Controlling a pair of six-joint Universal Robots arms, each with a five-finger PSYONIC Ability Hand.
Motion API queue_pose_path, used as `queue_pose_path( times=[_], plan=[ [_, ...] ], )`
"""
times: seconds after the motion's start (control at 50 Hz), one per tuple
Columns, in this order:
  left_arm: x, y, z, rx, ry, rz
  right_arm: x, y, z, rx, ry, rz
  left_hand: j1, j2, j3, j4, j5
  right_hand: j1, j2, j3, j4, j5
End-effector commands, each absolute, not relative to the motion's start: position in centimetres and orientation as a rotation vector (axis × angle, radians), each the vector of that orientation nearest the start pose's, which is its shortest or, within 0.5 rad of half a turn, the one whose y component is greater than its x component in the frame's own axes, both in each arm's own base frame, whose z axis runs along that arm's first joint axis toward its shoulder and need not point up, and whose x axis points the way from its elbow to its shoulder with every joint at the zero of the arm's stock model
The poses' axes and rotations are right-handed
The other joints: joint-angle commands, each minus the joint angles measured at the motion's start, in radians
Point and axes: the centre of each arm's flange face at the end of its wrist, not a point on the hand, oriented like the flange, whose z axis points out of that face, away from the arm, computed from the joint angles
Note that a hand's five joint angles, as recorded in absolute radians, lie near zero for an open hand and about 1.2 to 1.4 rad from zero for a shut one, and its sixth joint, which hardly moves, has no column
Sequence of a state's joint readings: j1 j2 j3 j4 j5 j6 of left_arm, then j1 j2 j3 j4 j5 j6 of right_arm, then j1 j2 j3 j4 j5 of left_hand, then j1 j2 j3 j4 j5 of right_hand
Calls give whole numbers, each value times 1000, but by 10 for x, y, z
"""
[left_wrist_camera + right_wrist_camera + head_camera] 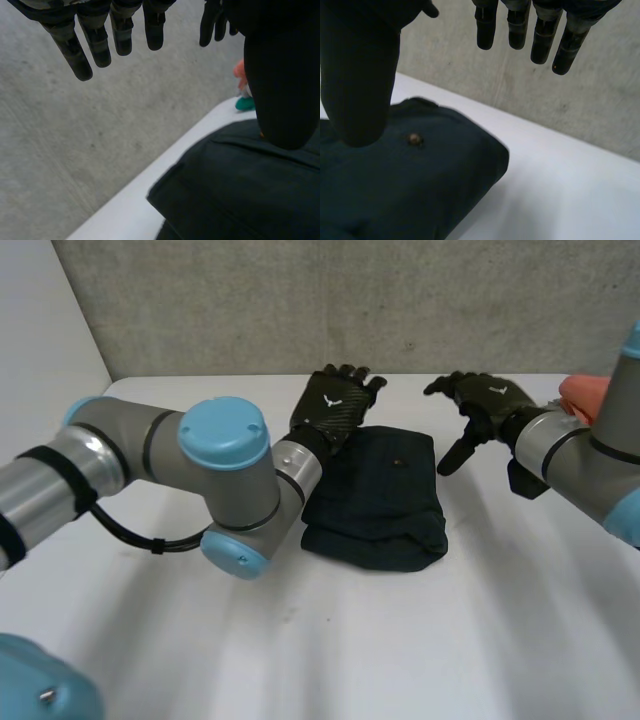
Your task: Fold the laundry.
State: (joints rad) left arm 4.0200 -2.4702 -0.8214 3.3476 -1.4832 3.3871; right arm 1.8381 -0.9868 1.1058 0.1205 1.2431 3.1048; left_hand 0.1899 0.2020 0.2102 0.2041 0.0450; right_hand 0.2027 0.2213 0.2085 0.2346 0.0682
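A dark folded garment (378,495) lies flat on the white tabletop (400,640), just right of centre in the head view, with a small brown button (400,462) on its upper layer. The left hand (335,400) is at the garment's upper-left corner. In the left wrist view its fingers (95,40) are straight and apart and its thumb (280,75) is over the cloth, gripping nothing. The right hand (480,400) is off the garment's upper-right corner, its fingers (520,30) spread and relaxed, also empty. An orange cloth (585,392) shows at the right edge, against the grey wall (300,300).
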Motion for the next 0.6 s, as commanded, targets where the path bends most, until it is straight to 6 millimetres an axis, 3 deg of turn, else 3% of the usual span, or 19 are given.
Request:
queue_pose_path(
  times=[0.02, 0.24, 0.42, 0.6],
  plan=[
    [-434, -299, 162, 1342, 2301, -2321, 270, -365, 198, -610, 2165, -1565, 32, 20, 12, 18, 3, -28, -47, -34, -60, -68],
    [-424, -306, 131, 1320, 2417, -2128, 282, -366, 154, -659, 2236, -1433, 120, 108, 100, 106, 91, -28, -47, -34, -60, -68],
    [-413, -309, 118, 1323, 2454, -2001, 288, -366, 127, -870, 2282, -1431, 118, 105, 97, 103, 88, -28, -47, -34, -60, -68],
    [-410, -305, 105, 1425, 2376, -1915, 284, -370, 122, -978, 2336, -1492, 100, 88, 80, 86, 70, -28, -47, -34, -60, -68]
  ],
)
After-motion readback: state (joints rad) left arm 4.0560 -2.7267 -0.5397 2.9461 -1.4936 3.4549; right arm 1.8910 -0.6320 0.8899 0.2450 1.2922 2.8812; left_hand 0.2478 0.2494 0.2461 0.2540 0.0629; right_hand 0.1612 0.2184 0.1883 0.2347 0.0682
